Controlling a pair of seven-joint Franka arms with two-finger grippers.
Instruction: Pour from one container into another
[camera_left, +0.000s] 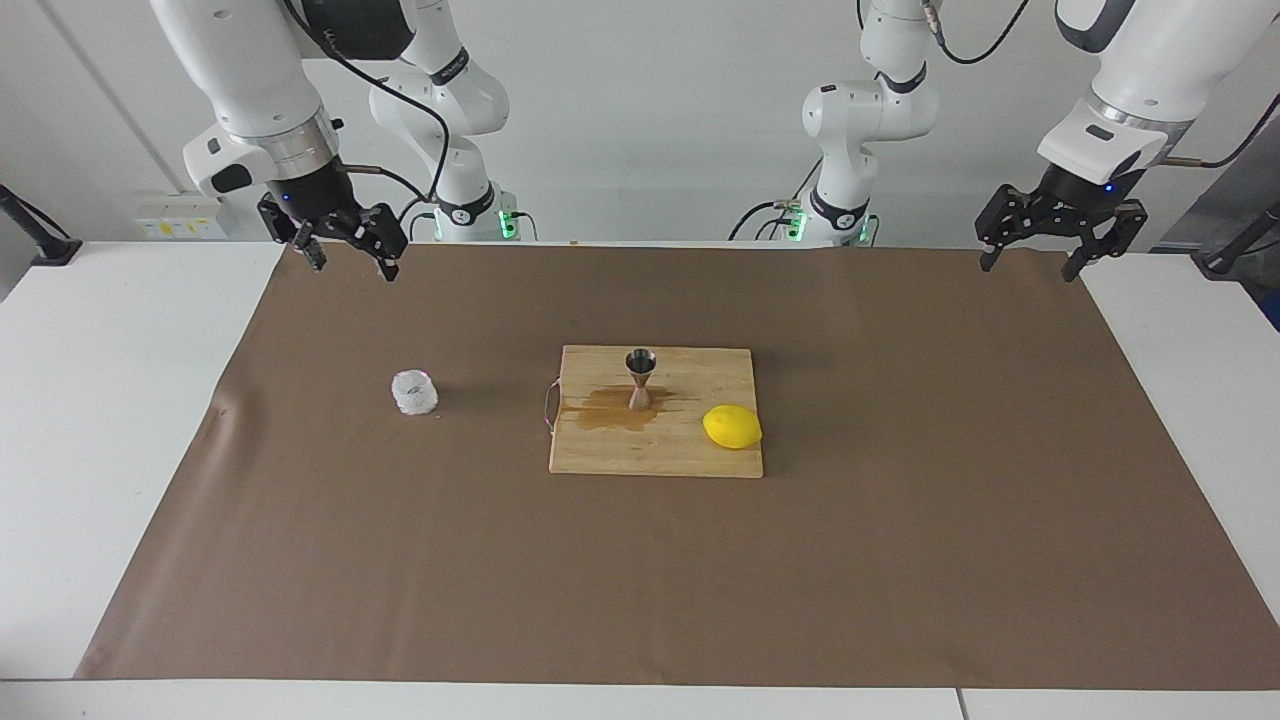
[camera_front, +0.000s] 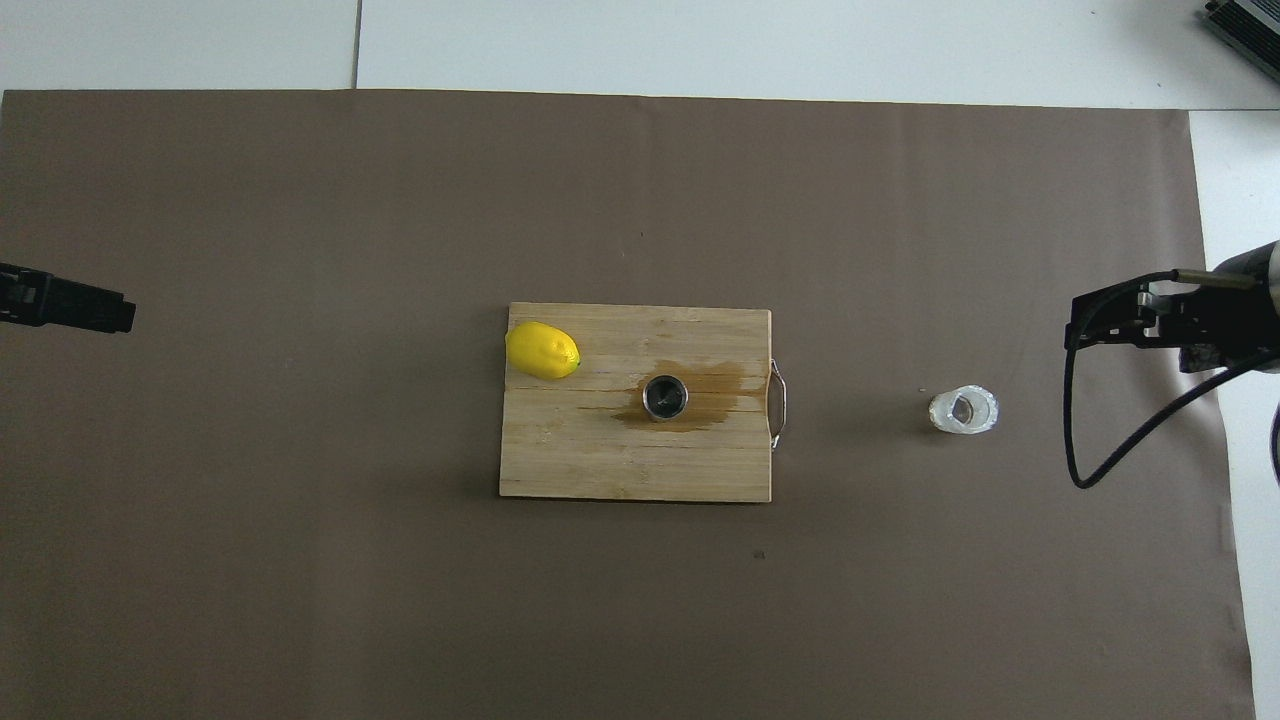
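Judging step: pour looks done, or nothing is in hand; both arms up and clear, neither holding anything.
Cup: textured glass cup (camera_left: 414, 392) upright on the brown mat (camera_left: 900, 560), toward the right arm's end, well apart from the cutting board (camera_left: 700, 455). Can't tell whether any liquid is left in it.
Jigger: steel jigger (camera_left: 640, 379) upright on the board, standing in a brown wet stain (camera_left: 600, 412); reads as spill around its foot.
Lemon: lemon (camera_left: 732, 427) on the same board, toward the left arm's end, apart from the jigger.
Right gripper: right gripper (camera_left: 345, 246) over the mat's right end, about midway along it, fingers spread, empty.
Left gripper: left gripper (camera_left: 1035, 250) over the mat's side edge at its own end, about midway along it, fingers spread, empty; waiting.
Next, if another pour is wanted: right arm descends on the cup, side grip around its bumpy wall, carries it level to the jigger.
Needs: narrow jigger mouth, so slow tilt, lip right over the rim.
Risk: jigger tips easily on a wet board.
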